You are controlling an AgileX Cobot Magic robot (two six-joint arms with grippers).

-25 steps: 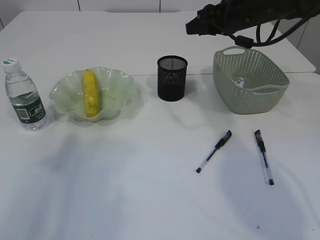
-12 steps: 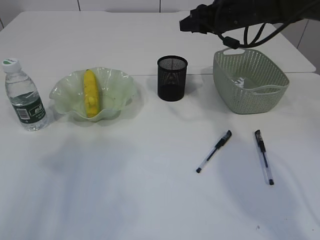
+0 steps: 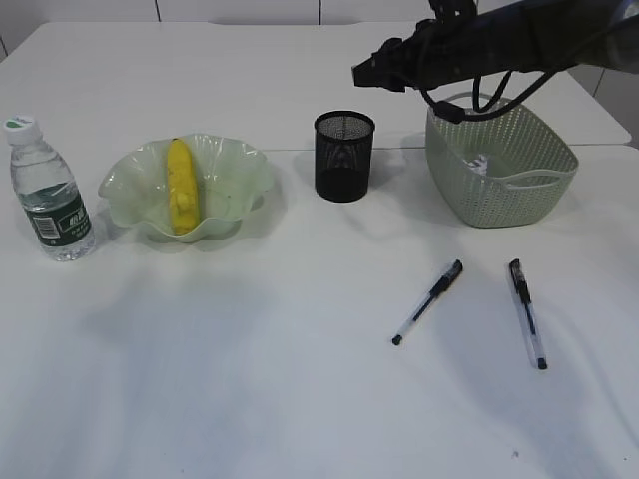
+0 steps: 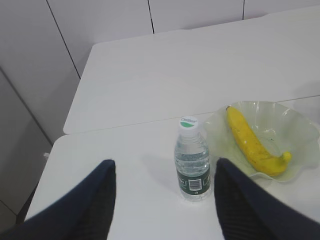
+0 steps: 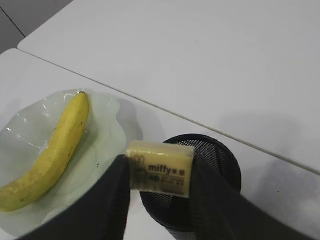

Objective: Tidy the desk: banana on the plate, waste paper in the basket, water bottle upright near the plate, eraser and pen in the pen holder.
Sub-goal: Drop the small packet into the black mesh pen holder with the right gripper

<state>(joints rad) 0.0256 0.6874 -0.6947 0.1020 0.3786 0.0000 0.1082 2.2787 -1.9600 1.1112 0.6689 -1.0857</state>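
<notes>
Above far side of desk, right gripper (image 5: 160, 172) had moved left from basket (image 3: 499, 165) toward pen holder (image 3: 344, 155), clamped on eraser (image 5: 160, 167) over holder's rim; drop likely next. Left gripper (image 4: 162, 200) stood open, empty, well back from bottle (image 4: 192, 160). Pens (image 3: 426, 301) unplaced

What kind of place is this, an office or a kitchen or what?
Most likely an office or lab desk set up for a tidying test: a white table with a mesh pen holder, loose pens, and a robot gripper holding an eraser.
</notes>
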